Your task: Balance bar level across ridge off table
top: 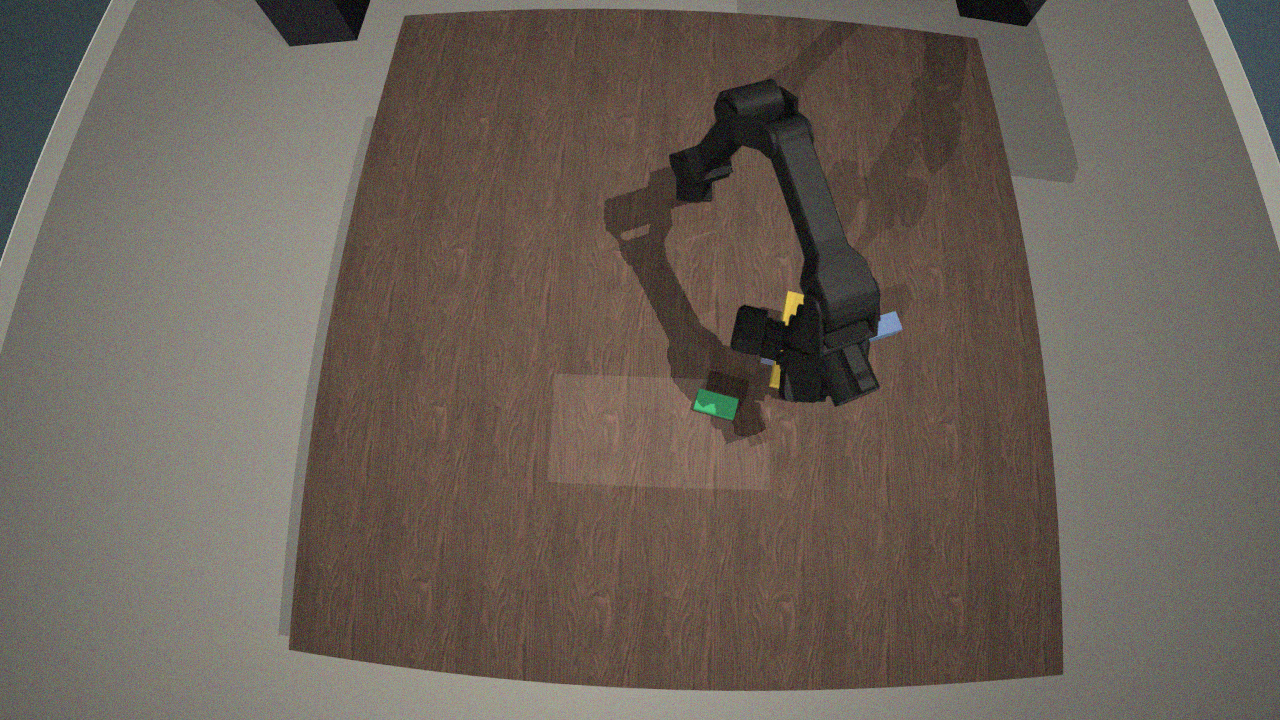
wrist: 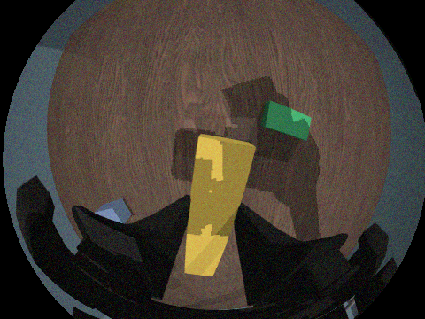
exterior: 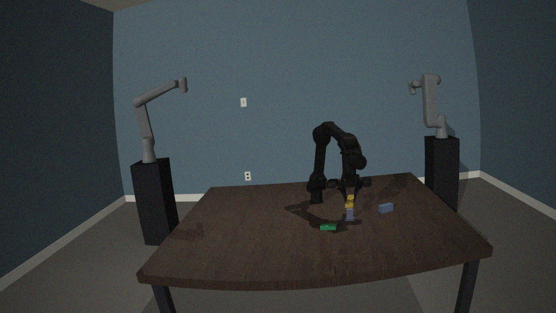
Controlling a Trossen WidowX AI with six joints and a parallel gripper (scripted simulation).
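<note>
My gripper (top: 787,344) (exterior: 348,194) (wrist: 213,204) is shut on the yellow bar (top: 792,307) (exterior: 349,201) (wrist: 215,195) near its middle. The bar runs lengthwise away from the wrist camera. In the exterior view it hangs right over the small lavender ridge (exterior: 349,215), which stands on the table (top: 501,268) (exterior: 252,241). I cannot tell whether the bar touches the ridge. The arm hides the ridge from above, and the bar hides it in the wrist view.
A green block (top: 716,403) (exterior: 327,226) (wrist: 286,120) lies just front-left of the ridge. A pale blue block (top: 888,326) (exterior: 385,207) (wrist: 116,211) lies to the right. A paler rectangle (top: 626,438) marks the table. Two grey arms on black pedestals (exterior: 153,198) (exterior: 441,171) flank the table.
</note>
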